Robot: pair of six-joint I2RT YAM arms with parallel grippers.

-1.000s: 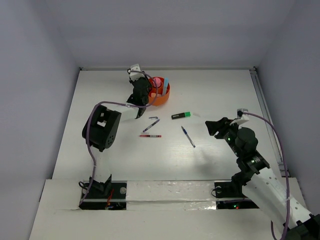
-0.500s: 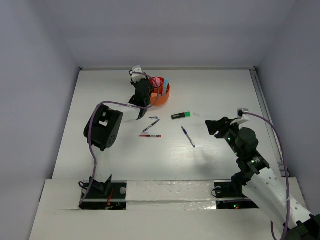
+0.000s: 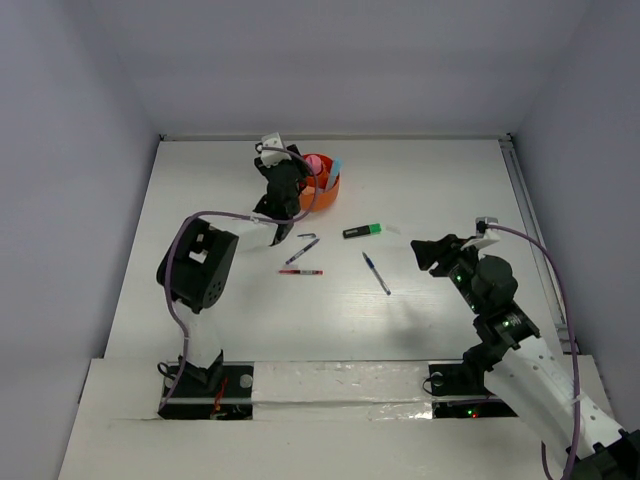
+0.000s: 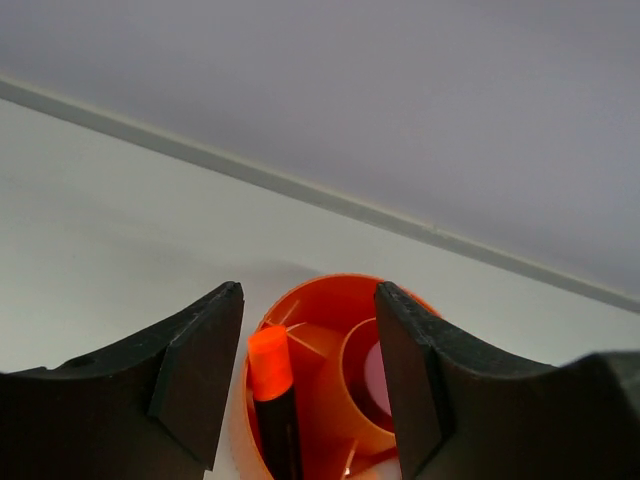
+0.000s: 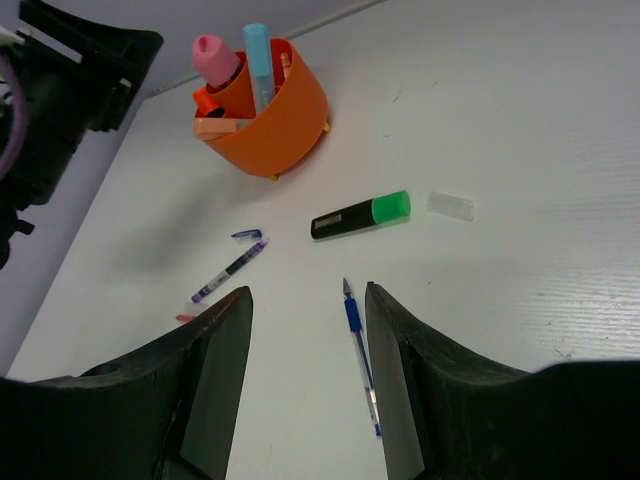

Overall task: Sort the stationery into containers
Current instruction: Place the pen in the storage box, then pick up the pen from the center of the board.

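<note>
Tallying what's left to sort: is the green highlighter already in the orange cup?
No, the green highlighter lies flat on the table, apart from the orange cup.

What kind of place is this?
Likely a robotics lab cell: a white table walled in by plain panels, left arm and right arm bolted at its near edge, an orange cup and loose pens.

A round orange plastic cup (image 3: 326, 191) stands on the white table (image 3: 450, 180) near its far edge, left of centre. It holds a stubby pink piece (image 3: 313, 163) and a light-blue marker (image 3: 333, 167). The black left arm (image 3: 283, 185) is just beside the cup's left. Nearer the table's middle lie a green-capped black highlighter (image 3: 362, 231), a thin blue pen (image 3: 376, 273), a thin red pen (image 3: 300, 271) and a thin dark pen (image 3: 302, 250).
</note>
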